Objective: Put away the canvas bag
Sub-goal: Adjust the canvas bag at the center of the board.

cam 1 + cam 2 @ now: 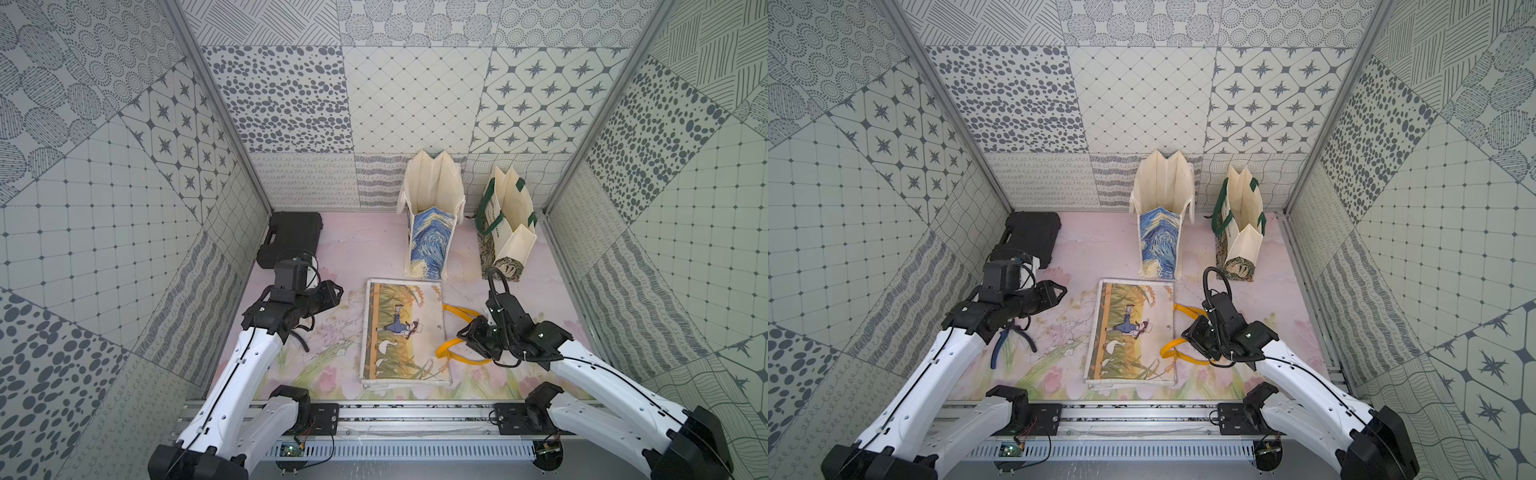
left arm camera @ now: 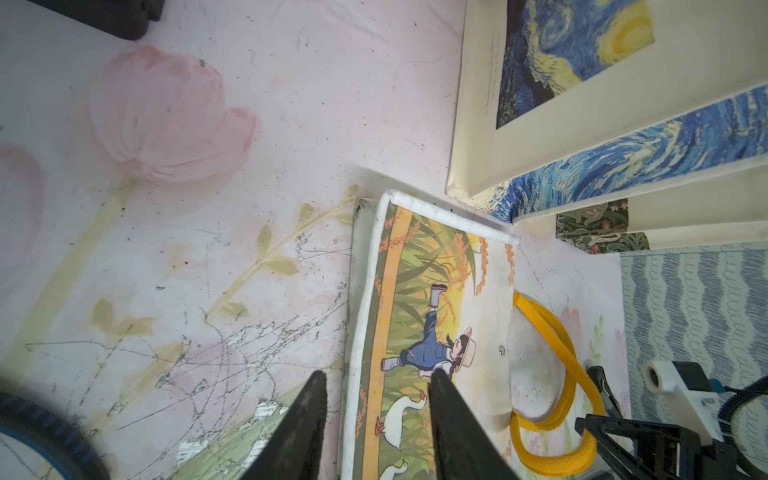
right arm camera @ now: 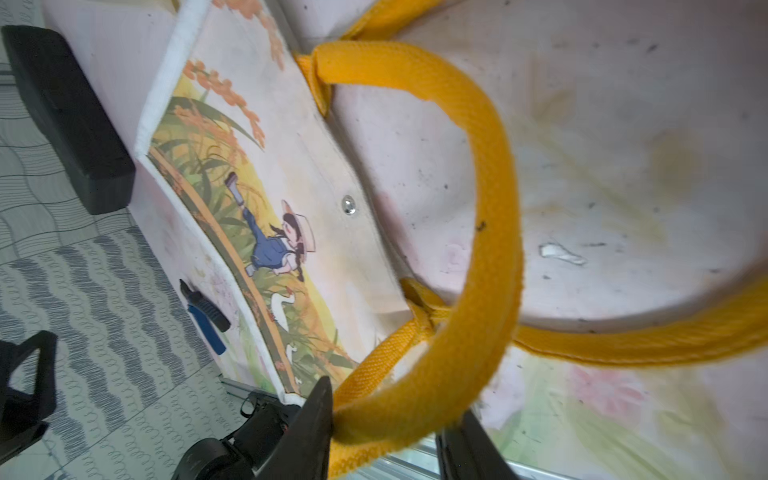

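Canvas bag (image 1: 403, 328) lies flat on the tabletop (image 1: 361, 249), near the front edge and about mid-width, printed side up. Its mouth faces the right edge, and both yellow handles (image 1: 453, 309) trail out on that side.

Right end effector (image 1: 463, 336) sits at the handles, just off the bag's mouth. In the right wrist view the end effector (image 3: 390, 415) has its jaws partly apart with one handle loop (image 3: 494, 166) between them. The strap touches one finger (image 3: 320, 415). The jaws are opening, not pinching it.

Left end effector (image 1: 338, 291) hangs by the bag's far left corner. In the left wrist view its jaws (image 2: 374, 378) stand apart with nothing between them, and the bag's (image 2: 415, 332) left hem shows below the gap.

Also present:
- Swirl-print bag (image 1: 428, 245) and green-handled bag (image 1: 507, 232) stand upright toward the rear right.
- Black case (image 1: 291, 237) is at the rear left corner.
- Blue-handled pliers (image 1: 1007, 340) lie under the left arm.
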Robot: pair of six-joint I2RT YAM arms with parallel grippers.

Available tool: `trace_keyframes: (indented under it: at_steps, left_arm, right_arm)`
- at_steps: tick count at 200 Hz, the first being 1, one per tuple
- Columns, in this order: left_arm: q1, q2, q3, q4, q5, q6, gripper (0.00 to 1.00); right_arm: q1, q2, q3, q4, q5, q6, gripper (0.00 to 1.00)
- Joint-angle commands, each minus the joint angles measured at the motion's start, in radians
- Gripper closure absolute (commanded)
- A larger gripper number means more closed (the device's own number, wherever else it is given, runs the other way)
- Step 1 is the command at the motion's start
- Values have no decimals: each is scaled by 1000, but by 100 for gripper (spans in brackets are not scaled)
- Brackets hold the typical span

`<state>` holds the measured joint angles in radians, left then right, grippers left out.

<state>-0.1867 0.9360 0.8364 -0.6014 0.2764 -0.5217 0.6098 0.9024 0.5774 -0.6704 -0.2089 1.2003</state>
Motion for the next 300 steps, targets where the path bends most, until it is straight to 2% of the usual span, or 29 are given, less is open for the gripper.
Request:
trace_keyframes:
  at_steps: [1,29,65,92,136,181,210,231,256,300]
  left_arm:
    - [-61,25,-7,124,21,-39,57]
    - [-100,72,3,148,0,-58,57]
    - [-138,131,41,148,-24,-52,57]
    - [-148,181,50,196,-7,-47,57]
    - [-166,312,84,234,80,22,54]
    - [-169,491,170,242,87,112,51]
    - [-169,606,243,267,135,127,50]
    - [-177,703,317,258,194,122,58]
    - [-215,786,378,242,165,135,71]
    - [-243,913,449,219,161,126,80]
  right_arm:
    - [-3,-59,57,-204,129,-66,59]
    - [-4,-99,138,-335,258,-119,58]
    - [-7,-59,239,-434,365,-187,55]
    - [-7,7,269,-400,340,-233,56]
    - [10,200,295,-248,197,-298,61]
    - [85,368,288,-47,110,-218,62]
    - [125,480,324,20,73,-192,62]
    - [134,545,352,58,53,-192,62]
    - [133,589,374,98,38,-194,61]
    - [134,660,392,143,-2,-194,62]
